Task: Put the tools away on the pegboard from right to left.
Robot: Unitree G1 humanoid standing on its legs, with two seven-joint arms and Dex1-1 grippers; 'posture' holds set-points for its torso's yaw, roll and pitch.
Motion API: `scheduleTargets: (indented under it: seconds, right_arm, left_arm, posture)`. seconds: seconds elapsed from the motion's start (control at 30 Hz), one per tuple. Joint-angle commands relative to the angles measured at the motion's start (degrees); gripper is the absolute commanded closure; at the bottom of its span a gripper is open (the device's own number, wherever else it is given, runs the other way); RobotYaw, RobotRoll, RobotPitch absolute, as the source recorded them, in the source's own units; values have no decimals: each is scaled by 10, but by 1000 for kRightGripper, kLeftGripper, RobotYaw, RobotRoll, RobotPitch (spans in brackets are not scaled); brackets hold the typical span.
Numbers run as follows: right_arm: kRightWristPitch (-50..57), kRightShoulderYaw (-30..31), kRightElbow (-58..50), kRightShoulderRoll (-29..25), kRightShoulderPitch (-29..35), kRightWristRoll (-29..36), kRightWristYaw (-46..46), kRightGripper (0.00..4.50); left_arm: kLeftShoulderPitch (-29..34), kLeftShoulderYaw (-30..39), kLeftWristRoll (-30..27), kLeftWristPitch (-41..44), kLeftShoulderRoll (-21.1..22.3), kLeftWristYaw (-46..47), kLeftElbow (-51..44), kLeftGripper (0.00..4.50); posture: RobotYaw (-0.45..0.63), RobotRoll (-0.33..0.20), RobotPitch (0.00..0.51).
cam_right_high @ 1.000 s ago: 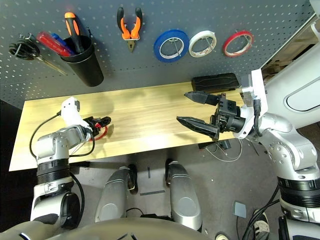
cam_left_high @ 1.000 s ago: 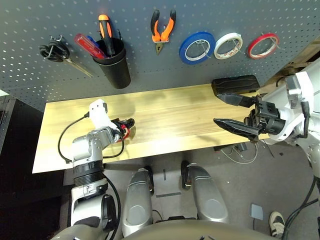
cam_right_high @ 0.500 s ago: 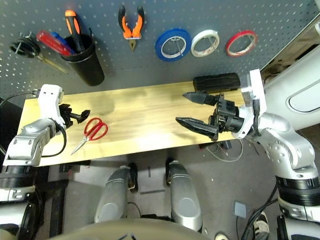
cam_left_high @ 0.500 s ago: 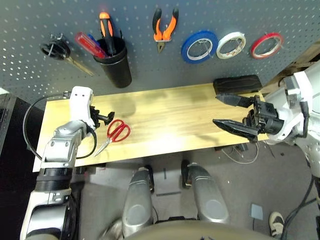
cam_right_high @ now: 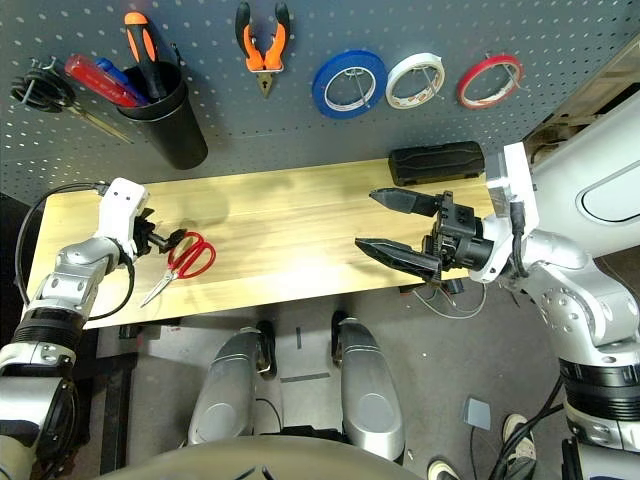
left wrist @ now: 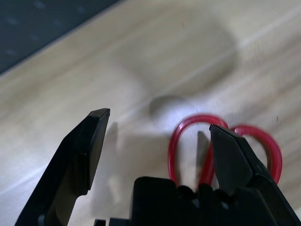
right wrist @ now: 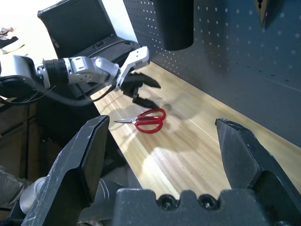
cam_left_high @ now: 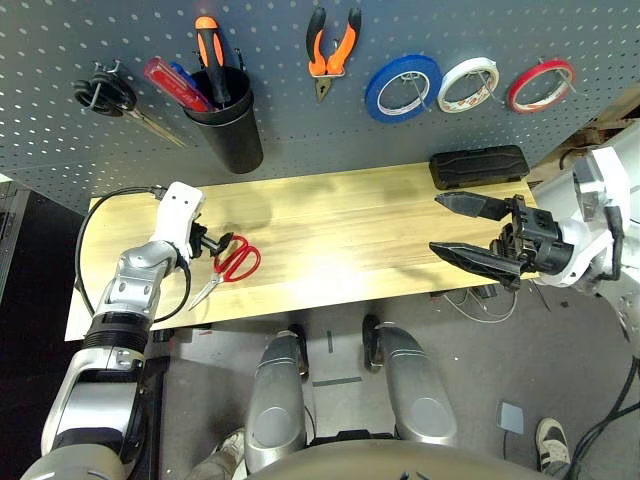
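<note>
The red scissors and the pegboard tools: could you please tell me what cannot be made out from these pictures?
- Red scissors: in the left wrist view the left gripper covers the blades; just the handle loops show.
- Screwdrivers in the cup: shafts and tips hidden by the cup wall, head views.
- Black scissors: their hook is too small to make out.
- Pliers: cut off by the right wrist view's edge.

Light wooden table (cam_left_high: pixel 330 235), red-handled scissors (cam_left_high: pixel 233 264) toward its left end, black case (cam_left_high: pixel 479 166) at its far right corner
</note>
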Motion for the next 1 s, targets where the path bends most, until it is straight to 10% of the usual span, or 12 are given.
scheduleTargets:
  seconds: [0.03,0.47,0.9,1.0]
  right_arm:
    - [7,-9,-12,-7,11,10,0,0]
    - [15,-8,-12,-12,3,15,-5,0]
    - [11,5,2,-14,-20,9,3,0]
    - [6,13,12,-8,-32,3,7,0]
  left_arm:
    - [7,-9,15,-9,7,-10,24,37]
    - [-2,2,22,-10,-8,13,93,37]
    - [3,16,13,-1,-43,18,86,4467]
    - [17,23,7,10,-46,21,59,4467]
  posture:
    - [-208,0,340]
    - [-210,0,352]
    - [-185,0,310]
    - [-173,0,297]
